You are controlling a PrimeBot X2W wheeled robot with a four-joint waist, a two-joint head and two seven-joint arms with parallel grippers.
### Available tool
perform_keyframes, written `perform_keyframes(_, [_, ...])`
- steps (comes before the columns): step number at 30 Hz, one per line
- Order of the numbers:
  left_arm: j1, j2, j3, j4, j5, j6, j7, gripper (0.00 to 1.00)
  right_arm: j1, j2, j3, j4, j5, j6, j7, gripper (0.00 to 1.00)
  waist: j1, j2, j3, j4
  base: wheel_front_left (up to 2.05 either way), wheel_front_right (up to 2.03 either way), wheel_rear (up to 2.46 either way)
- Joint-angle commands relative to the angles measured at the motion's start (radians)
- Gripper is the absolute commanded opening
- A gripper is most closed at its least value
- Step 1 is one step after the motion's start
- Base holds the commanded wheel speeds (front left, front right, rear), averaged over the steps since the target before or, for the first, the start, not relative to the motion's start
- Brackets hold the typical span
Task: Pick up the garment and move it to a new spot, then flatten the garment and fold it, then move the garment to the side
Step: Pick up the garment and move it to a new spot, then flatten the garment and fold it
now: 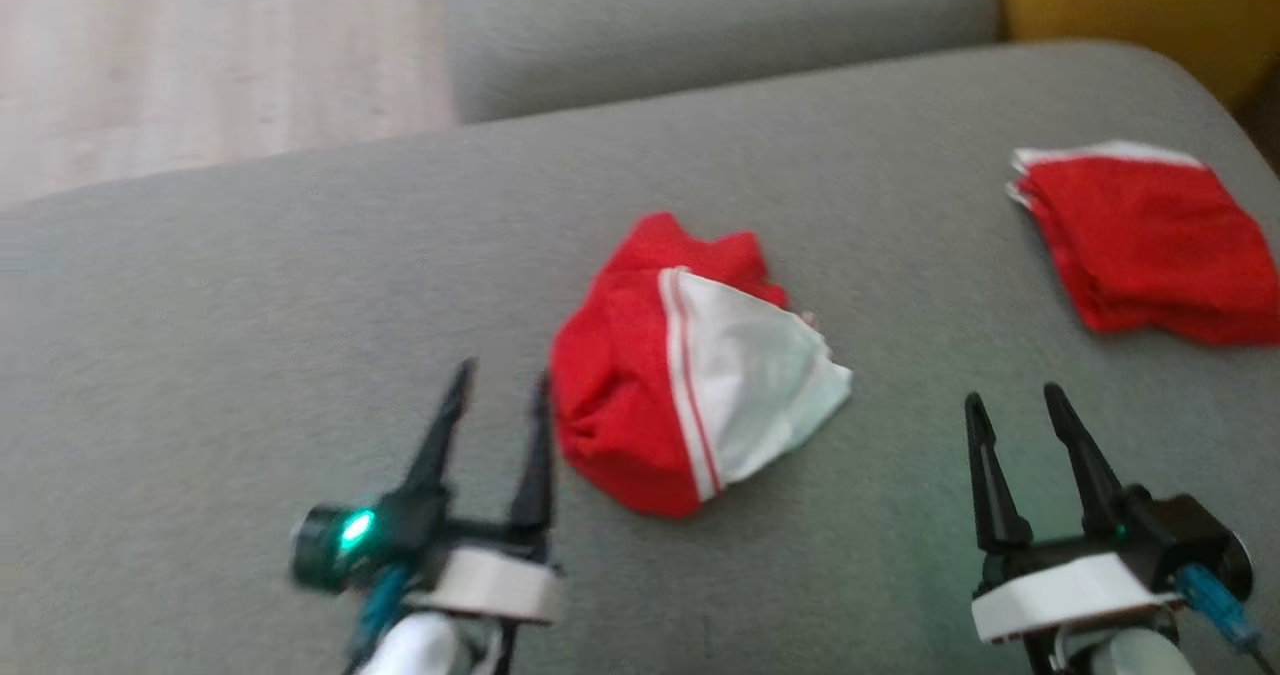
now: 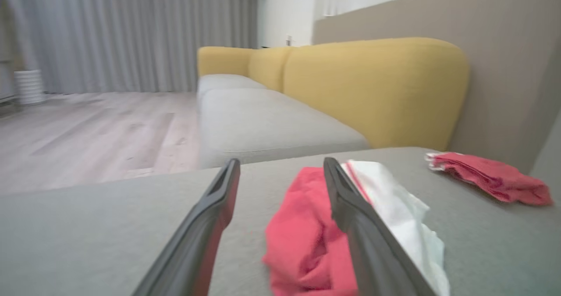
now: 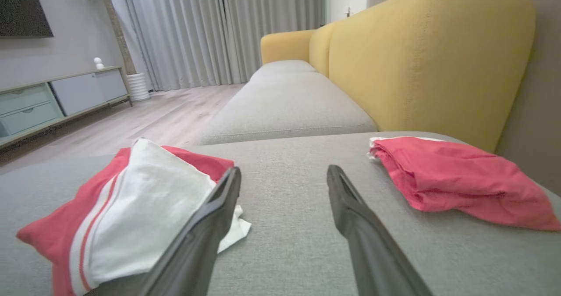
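The left tool (image 1: 503, 380) hangs with its fingers spread, gripping nothing. The crumpled red-and-white garment (image 1: 690, 375) lies just beside it at three o'clock, on the grey sofa cushion (image 1: 250, 305). The right tool (image 1: 1012, 400) is spread and empty too, with that garment at its nine o'clock. A folded red garment (image 1: 1150, 240) sits at its one o'clock, well apart, near the yellow backrest (image 3: 420, 55).

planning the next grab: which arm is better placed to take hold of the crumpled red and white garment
Probably left. The left gripper is open right beside the garment, one finger almost against its red edge. The right gripper, also open, sits farther off, apart from the white corner.
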Motion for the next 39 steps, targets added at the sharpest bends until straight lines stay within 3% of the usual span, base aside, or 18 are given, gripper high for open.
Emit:
perform_keyframes(1, [0.001, 0.005, 0.077, -0.071, 0.004, 0.009, -0.008, 1.0, -0.015, 0.002, 0.012, -0.027, 0.008, 0.007, 0.001, 1.0, 0.0002, 0.0, -0.061, 0.073, 0.0, 0.0, 0.0])
perform_keyframes(6, [0.144, 0.001, 0.177, -0.185, 0.049, 0.005, -0.008, 1.0, 0.032, 0.008, -0.016, -0.019, 0.007, 0.007, 0.001, 1.0, 0.0002, 0.0, -0.091, 0.117, 0.0, 0.0, 0.0])
perform_keyframes(13, [0.266, -0.005, 0.214, -0.186, 0.137, -0.014, -0.008, 1.0, 0.094, 0.009, 0.007, -0.009, -0.008, 0.007, 0.001, 1.0, 0.0002, 0.0, -0.114, 0.133, 0.0, 0.0, 0.0])
perform_keyframes(22, [0.282, -0.015, 0.232, -0.18, 0.176, -0.029, -0.008, 1.0, 0.109, 0.011, 0.005, -0.012, -0.005, 0.007, 0.001, 1.0, 0.0002, 0.0, -0.126, 0.134, 0.0, 0.0, 0.0])
perform_keyframes(39, [0.286, -0.024, 0.243, -0.155, 0.176, -0.017, -0.008, 1.0, 0.108, 0.01, 0.028, -0.024, -0.005, 0.007, 0.001, 1.0, 0.0002, 0.0, -0.132, 0.12, 0.0, 0.0, 0.0])
